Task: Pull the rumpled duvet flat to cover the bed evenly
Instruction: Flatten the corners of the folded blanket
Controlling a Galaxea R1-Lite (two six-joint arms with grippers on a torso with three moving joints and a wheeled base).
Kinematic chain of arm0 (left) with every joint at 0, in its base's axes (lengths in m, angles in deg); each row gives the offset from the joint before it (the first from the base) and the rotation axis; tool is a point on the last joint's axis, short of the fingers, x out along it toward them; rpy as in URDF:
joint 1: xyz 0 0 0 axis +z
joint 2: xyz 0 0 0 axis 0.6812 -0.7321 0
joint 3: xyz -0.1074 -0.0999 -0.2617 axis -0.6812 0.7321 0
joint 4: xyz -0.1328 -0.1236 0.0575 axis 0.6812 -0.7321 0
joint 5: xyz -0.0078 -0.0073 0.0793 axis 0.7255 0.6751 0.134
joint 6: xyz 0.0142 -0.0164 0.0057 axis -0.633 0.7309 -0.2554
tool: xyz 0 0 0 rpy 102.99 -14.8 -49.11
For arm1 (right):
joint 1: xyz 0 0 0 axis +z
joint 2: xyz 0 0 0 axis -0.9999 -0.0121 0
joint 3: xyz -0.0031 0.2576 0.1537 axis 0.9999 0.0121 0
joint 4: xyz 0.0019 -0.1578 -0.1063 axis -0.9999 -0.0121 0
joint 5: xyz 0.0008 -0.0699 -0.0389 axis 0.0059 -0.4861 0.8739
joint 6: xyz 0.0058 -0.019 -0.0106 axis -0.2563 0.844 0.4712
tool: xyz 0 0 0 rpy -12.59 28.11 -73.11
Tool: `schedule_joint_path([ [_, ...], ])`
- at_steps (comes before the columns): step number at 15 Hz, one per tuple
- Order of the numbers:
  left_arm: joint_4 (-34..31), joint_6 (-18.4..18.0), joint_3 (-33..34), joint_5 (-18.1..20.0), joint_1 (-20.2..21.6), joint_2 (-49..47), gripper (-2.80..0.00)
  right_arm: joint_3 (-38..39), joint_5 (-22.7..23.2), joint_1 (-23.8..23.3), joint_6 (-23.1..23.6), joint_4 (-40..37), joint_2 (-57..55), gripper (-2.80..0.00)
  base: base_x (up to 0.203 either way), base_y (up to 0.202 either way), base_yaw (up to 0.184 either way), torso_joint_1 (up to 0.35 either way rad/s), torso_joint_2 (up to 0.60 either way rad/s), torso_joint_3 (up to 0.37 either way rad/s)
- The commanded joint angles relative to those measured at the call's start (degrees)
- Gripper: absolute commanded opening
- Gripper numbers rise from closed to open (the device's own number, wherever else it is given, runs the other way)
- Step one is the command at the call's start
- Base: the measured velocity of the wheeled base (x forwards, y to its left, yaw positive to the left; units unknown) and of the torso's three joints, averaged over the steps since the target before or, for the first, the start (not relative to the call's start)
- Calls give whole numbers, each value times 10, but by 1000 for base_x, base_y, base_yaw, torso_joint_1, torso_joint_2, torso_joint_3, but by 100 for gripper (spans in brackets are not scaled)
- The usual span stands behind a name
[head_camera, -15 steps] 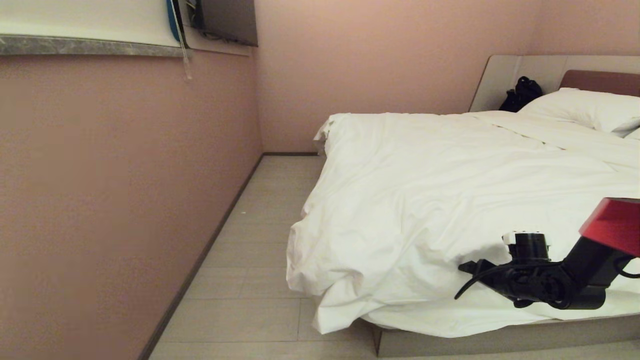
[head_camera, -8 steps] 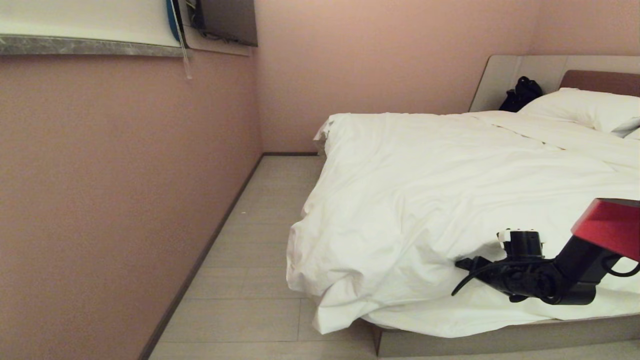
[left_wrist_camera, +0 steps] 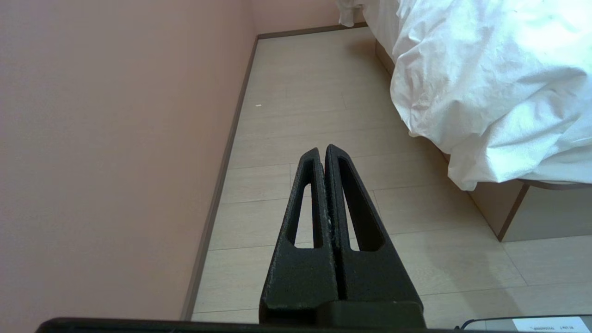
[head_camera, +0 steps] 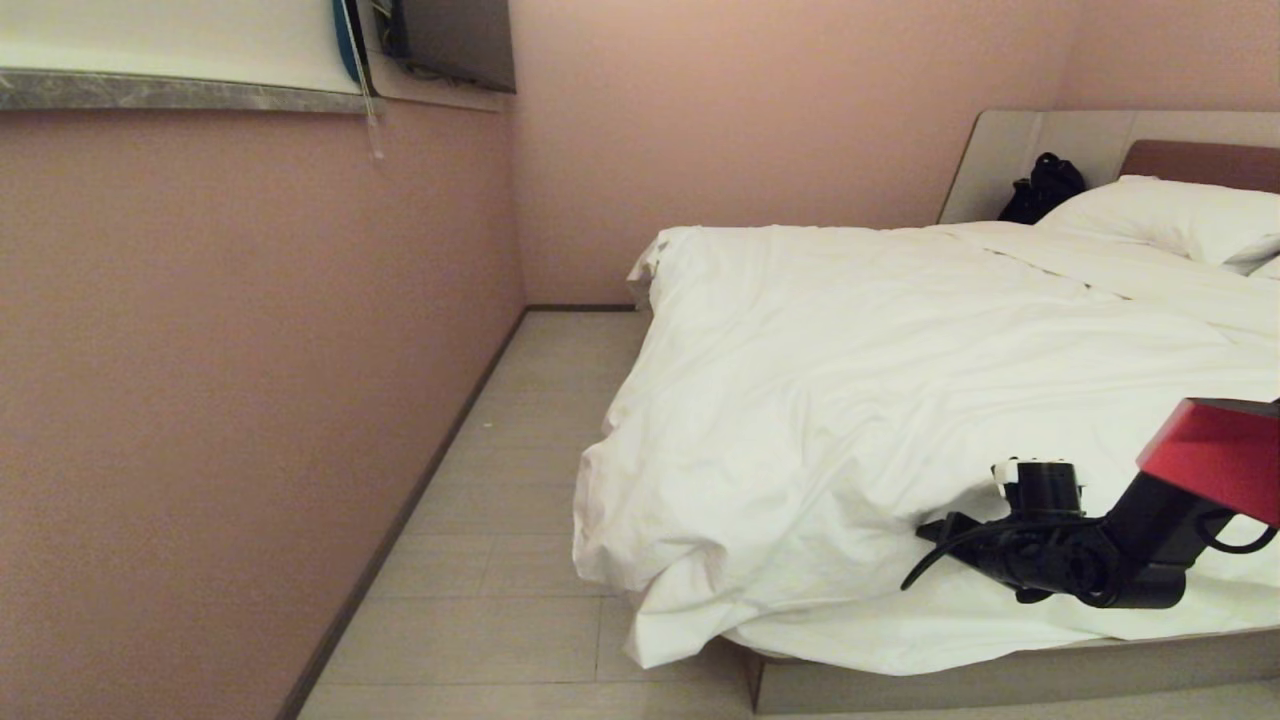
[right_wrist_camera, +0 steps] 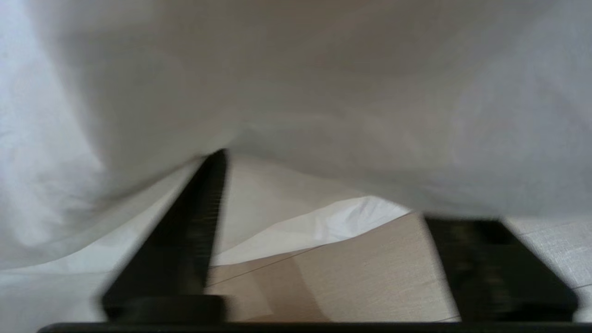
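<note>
The white duvet [head_camera: 900, 380] lies wrinkled over the bed. Its near corner is bunched up and hangs over the beige bed base [head_camera: 1000, 680]. My right gripper [head_camera: 940, 532] is low at the duvet's near edge, pointing left along the bedside. In the right wrist view this gripper [right_wrist_camera: 333, 185] is open. The duvet's hem [right_wrist_camera: 296, 83] drapes over its fingertips, and the floor shows below between the fingers. My left gripper [left_wrist_camera: 321, 150] is shut and empty above the floor, apart from the hanging duvet corner [left_wrist_camera: 485, 83].
A pink wall [head_camera: 250, 400] runs close along the left, leaving a narrow floor aisle [head_camera: 520, 500] beside the bed. A white pillow [head_camera: 1170, 215], a black bag [head_camera: 1045, 187] and the brown headboard [head_camera: 1200, 160] are at the far right.
My right arm has shifted a little left toward the duvet's near edge. The duvet and the left arm have not moved.
</note>
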Motion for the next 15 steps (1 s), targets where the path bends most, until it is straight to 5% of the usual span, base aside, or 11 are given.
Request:
schedule_joint_path([
  [1,0,0,0,0,1,-1,-280,0,0,1,-1,2,1,-280,0,0,0,0,0,0],
  [15,0,0,0,0,1,0,-280,57,3,-2,-2,4,35,-280,0,0,0,0,0,0],
])
